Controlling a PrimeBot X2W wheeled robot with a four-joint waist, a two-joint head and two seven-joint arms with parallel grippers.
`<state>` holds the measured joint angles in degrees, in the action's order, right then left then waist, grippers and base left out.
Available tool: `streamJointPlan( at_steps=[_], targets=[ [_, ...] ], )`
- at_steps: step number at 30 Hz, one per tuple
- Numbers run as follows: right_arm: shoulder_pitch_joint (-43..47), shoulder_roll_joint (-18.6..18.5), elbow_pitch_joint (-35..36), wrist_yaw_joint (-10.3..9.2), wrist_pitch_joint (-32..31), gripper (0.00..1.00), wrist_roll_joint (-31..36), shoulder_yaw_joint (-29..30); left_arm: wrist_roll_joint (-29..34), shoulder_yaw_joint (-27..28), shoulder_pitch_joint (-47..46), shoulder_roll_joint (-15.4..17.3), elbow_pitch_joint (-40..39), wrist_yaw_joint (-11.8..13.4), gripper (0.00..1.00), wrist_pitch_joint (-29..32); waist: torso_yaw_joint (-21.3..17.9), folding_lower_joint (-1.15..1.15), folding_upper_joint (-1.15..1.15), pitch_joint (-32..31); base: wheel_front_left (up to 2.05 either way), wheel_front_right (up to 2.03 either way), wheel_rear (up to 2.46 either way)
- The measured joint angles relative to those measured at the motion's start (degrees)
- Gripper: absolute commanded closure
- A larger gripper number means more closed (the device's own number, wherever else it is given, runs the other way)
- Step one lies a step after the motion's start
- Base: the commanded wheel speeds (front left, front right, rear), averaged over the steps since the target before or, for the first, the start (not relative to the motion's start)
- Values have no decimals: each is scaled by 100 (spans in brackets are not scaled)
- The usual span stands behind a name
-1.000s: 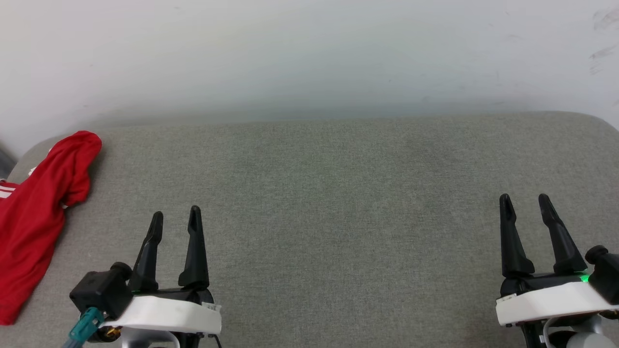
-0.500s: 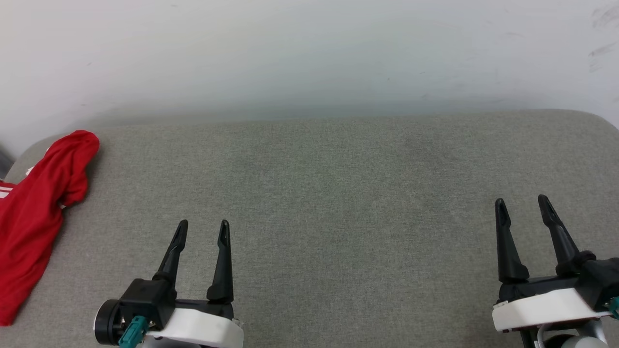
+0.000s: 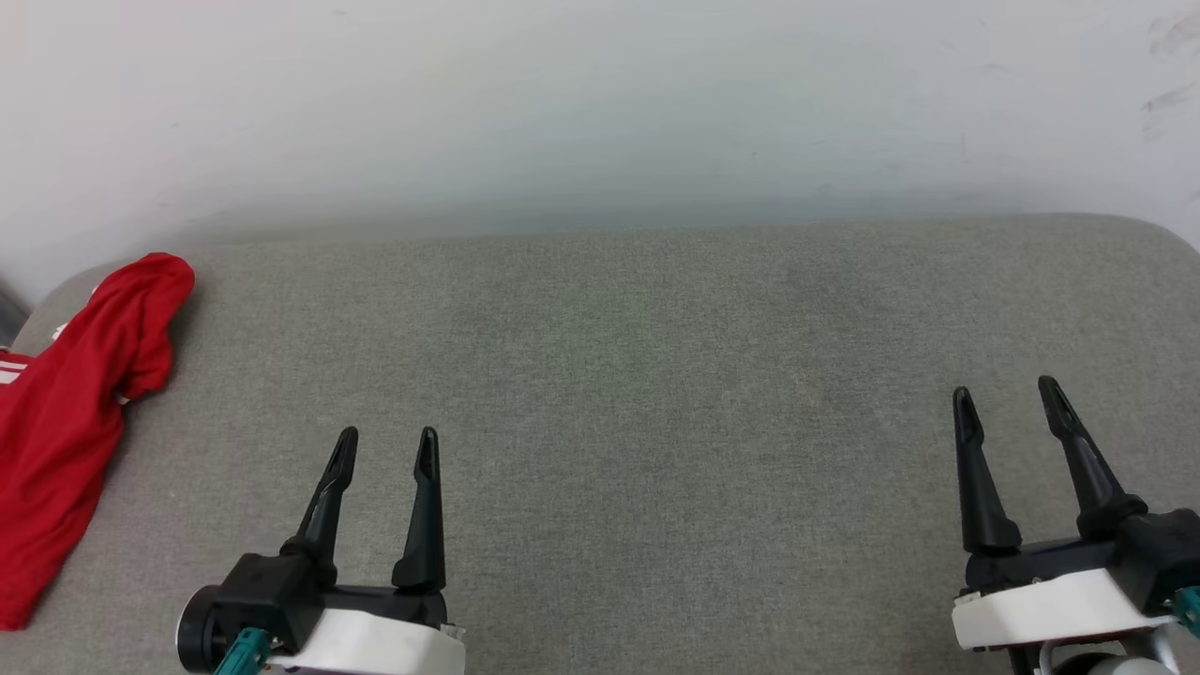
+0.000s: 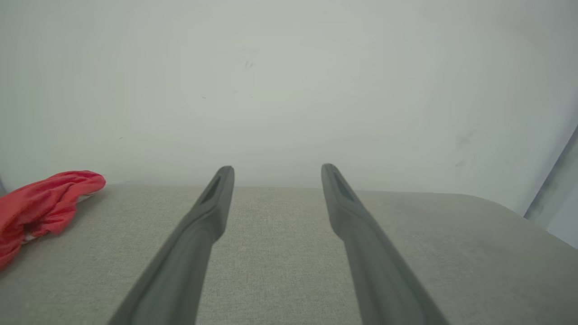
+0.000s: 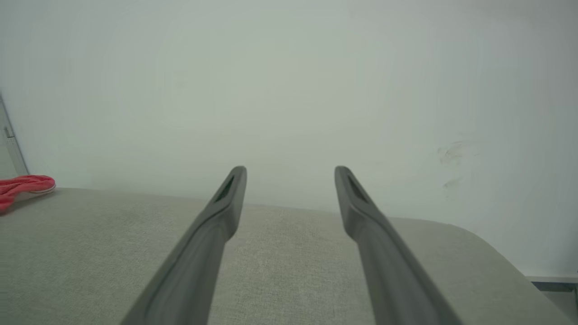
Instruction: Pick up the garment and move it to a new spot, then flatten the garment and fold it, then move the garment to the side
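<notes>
The garment (image 3: 66, 412) is a crumpled bright red shirt with a bit of white striped trim, lying at the far left edge of the grey padded surface (image 3: 656, 375). It also appears at the left in the left wrist view, the garment (image 4: 43, 207), and far left in the right wrist view, the garment (image 5: 22, 186). My left gripper (image 3: 388, 448) stands open at the lower left, well to the right of the shirt and apart from it. At the lower right my right gripper (image 3: 1007, 398) is open too. Both hold nothing.
A pale wall (image 3: 600, 112) rises directly behind the grey surface. The surface has rounded corners at the back left and back right (image 3: 1153, 234). A broad stretch of bare grey fabric lies between the two grippers.
My left gripper has shifted right and down toward the near edge, away from the shirt, then settled. The right gripper has moved slightly left and lower. The shirt lies where it was.
</notes>
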<state>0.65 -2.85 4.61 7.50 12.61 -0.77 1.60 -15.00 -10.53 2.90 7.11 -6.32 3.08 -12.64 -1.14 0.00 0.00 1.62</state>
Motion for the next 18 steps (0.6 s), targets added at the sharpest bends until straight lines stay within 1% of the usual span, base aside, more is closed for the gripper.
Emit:
streamJointPlan(
  at_steps=[7,9,12,18],
  targets=[
    [73,-1,-176,0,76,0,-670,121,34,479,157,-304,42,-714,0,-74,-1,0,0,-16,0,0,0],
    [83,-3,-300,0,101,0,-748,90,96,573,183,-355,70,-838,0,-97,-6,0,0,-22,0,0,0],
    [93,-2,-449,0,126,0,-853,-2,229,615,219,-390,137,-955,0,-126,-18,0,0,-30,0,0,0],
    [103,-2,-591,0,193,0,-901,-36,556,570,264,-411,242,-1029,0,-178,-37,0,0,-32,0,0,0]
  ],
)
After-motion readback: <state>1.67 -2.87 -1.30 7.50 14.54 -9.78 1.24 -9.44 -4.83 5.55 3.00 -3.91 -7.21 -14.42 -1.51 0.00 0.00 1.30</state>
